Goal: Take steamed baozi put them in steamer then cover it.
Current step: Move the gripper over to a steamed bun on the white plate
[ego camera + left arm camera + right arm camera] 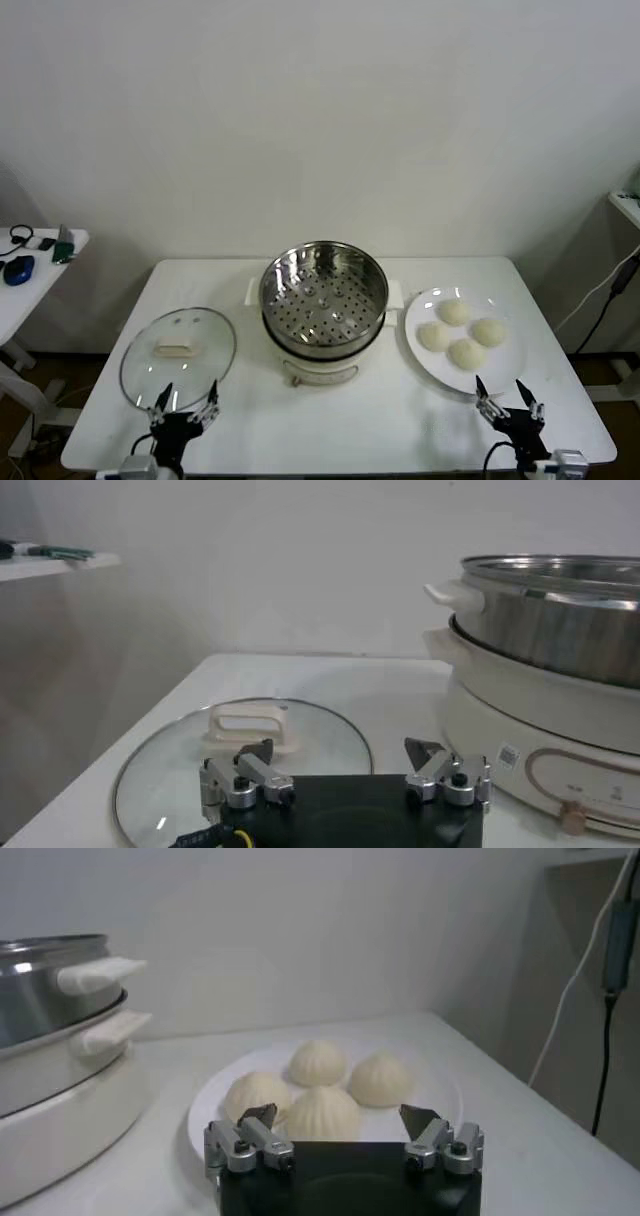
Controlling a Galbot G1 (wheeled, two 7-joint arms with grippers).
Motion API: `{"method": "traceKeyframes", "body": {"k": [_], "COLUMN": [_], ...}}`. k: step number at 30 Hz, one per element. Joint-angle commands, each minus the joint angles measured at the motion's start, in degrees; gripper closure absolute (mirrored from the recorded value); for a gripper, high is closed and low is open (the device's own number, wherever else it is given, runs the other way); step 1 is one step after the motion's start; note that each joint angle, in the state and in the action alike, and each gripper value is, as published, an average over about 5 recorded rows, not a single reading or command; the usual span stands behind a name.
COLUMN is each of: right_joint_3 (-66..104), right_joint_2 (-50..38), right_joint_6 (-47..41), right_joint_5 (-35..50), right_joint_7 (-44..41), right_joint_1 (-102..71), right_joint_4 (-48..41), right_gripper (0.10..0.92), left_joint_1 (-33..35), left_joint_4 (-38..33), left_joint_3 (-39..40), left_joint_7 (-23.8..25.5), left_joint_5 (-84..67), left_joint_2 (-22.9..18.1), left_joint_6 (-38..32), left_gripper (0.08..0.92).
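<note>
Evidently nothing is loaded yet: four baozi (461, 333) sit on the plate (424, 353) right of the empty steamer (324, 297), glass lid (178, 355) left, both pincers, left (184, 405) and right (509, 399), released; the right must reach for a bun.

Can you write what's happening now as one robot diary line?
stage: start | baozi: four on plate | steamer: uncovered | both tools open, empty

I have both arms low at the near edge of my head view, one at each corner. My left gripper (186, 400) points forward, its fingers (262, 752) spread wide with nothing between them. My right gripper (508, 394) sits the same way on the other side, fingers (262, 1116) fully parted and holding nothing. Neither one touches anything.
</note>
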Motion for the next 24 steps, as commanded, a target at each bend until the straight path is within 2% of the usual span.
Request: {"method": "traceKeyframes", "body": {"k": [1, 6, 11, 14, 18, 21, 24], "right_joint_3": [1.97, -1.37, -14.46, -26.93, -43.75, -59.93, -78.36], "right_joint_2": [-2.82, -13.5, -27.78, -35.19, -40.82, -42.12, -40.55], "right_joint_6": [-7.28, -18.5, -24.45, -22.26, -15.95, -8.39, -0.62], "right_joint_5": [-0.16, 0.8, -2.34, -8.25, -15.64, -22.36, -25.17], "right_joint_7": [0.05, -1.05, -13.3, -23.98, -38.26, -51.16, -62.67], "right_joint_1": [5.21, 22.68, 41.32, 51.5, 65.04, 79.61, 96.96], "right_joint_4": [0.94, -4.24, -14.28, -20.07, -26.09, -31.76, -37.95], "right_gripper": [0.203, 0.202, 0.203, 0.203, 0.202, 0.203, 0.203], "left_joint_1": [0.07, -0.35, -0.67, -0.78, -0.74, -0.69, -0.44], "left_joint_4": [-0.11, -0.31, -0.71, -0.76, -0.92, -0.99, -1.18], "left_joint_3": [0.09, 0.66, 1.16, 1.25, 1.46, 1.66, 1.87], "left_joint_7": [0.01, 0.08, 0.29, 0.33, 0.42, 0.54, 0.64], "left_joint_5": [0.06, -0.02, -0.03, -0.05, -0.05, 0.1, 0.35], "left_joint_2": [0.07, 0.35, 0.55, 0.52, 0.44, 0.33, 0.19], "left_joint_6": [0.06, 0.01, -0.06, -0.28, -0.47, -0.52, -0.64], "left_gripper": [0.177, 0.177, 0.177, 0.177, 0.177, 0.177, 0.177]}}
